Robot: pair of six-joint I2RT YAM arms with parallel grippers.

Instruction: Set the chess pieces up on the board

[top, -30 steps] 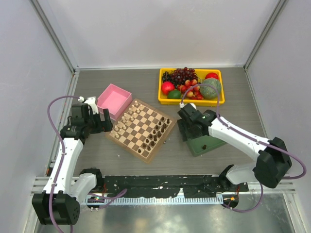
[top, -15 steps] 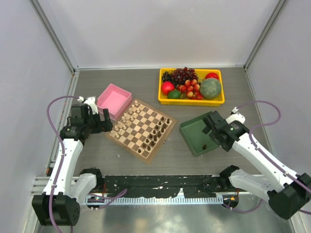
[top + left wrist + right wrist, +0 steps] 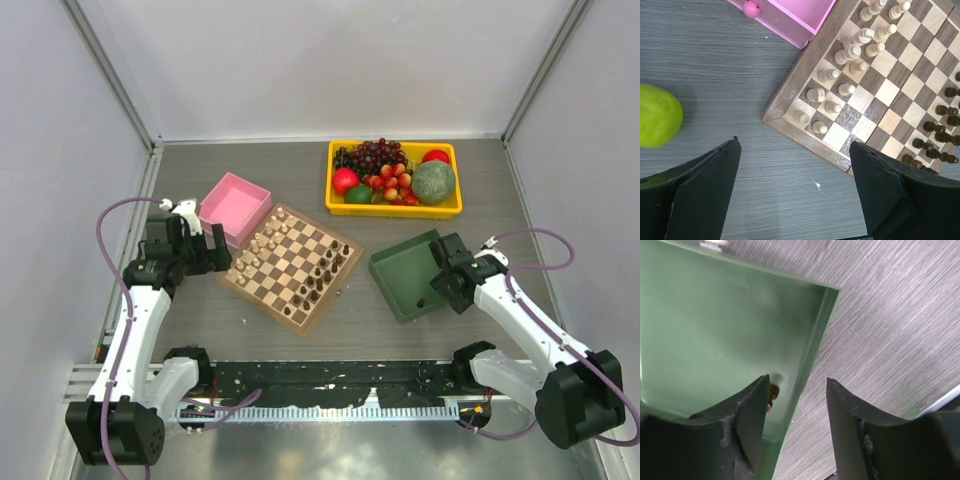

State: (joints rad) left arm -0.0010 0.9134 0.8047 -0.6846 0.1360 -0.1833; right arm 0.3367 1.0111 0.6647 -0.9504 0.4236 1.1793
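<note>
Jaws on the right arm stand spread, straddling a wall of the green tray [image 3: 715, 330], with a small brown item [image 3: 771, 395] just inside it. Left jaws stand spread above the table [image 3: 715, 75], beside the board [image 3: 260, 298]. Dark chess pieces [image 3: 318, 278] occupy the board's right-hand rows, cream pieces [image 3: 262, 243] the rows opposite.

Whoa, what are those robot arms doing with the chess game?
Two robot arms are setting up chess. The board already has cream pieces along one side and dark pieces along the other. The left pincer hovers open beside the board's corner, holding nothing. The right pincer is open over the green tray edge, right by a small brown thing in the tray, maybe the next piece to fetch.
</note>
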